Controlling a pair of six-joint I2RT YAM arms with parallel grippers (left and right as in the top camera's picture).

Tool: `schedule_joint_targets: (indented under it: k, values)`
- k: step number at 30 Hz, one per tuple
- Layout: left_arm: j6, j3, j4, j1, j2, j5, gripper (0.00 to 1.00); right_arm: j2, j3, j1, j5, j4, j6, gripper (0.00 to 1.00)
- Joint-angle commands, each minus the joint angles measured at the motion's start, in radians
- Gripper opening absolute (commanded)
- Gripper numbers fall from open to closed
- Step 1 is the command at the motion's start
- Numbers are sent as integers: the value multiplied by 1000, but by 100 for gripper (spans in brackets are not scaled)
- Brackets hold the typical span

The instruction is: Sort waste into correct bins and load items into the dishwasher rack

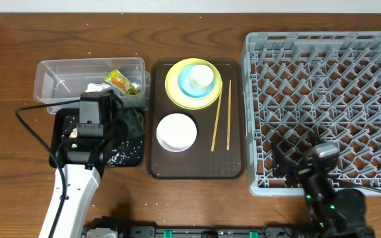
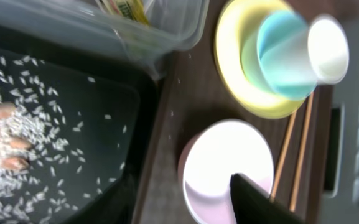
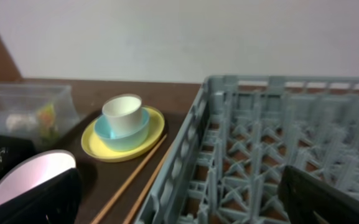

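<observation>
The overhead camera looks straight down on the desk from well above and takes in the whole layout. The left wrist camera hangs close over the black tub, left of the yellow plate, and looks steeply down. The right wrist camera sits low at the near edge of the dishwasher rack, right of the plate, looking almost level toward the back wall. All three views share the plate and the whitish bowl beside it.
</observation>
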State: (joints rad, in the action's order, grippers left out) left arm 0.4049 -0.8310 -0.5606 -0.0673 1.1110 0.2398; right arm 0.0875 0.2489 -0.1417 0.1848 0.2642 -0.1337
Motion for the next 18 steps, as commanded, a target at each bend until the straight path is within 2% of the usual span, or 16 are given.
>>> schedule_joint_targets:
  k: [1, 3, 10, 15, 18]
  values:
    - [-8, -29, 30, -2, 0, -77, 69, 111, 162, -7, -66, 45, -38, 99]
    - [-8, -29, 40, -2, 0, -77, 75, 224, 273, -8, -64, 101, -38, 99]
    - [-8, -28, 39, -2, 0, -76, 83, 691, 736, -11, -35, 447, -37, 99]
    - [-8, -28, 39, -2, 1, -76, 86, 1017, 1027, -43, 129, 633, -38, 99]
    - [-8, -27, 40, -2, 4, -77, 87, 1151, 1111, -76, 222, 660, -38, 99]
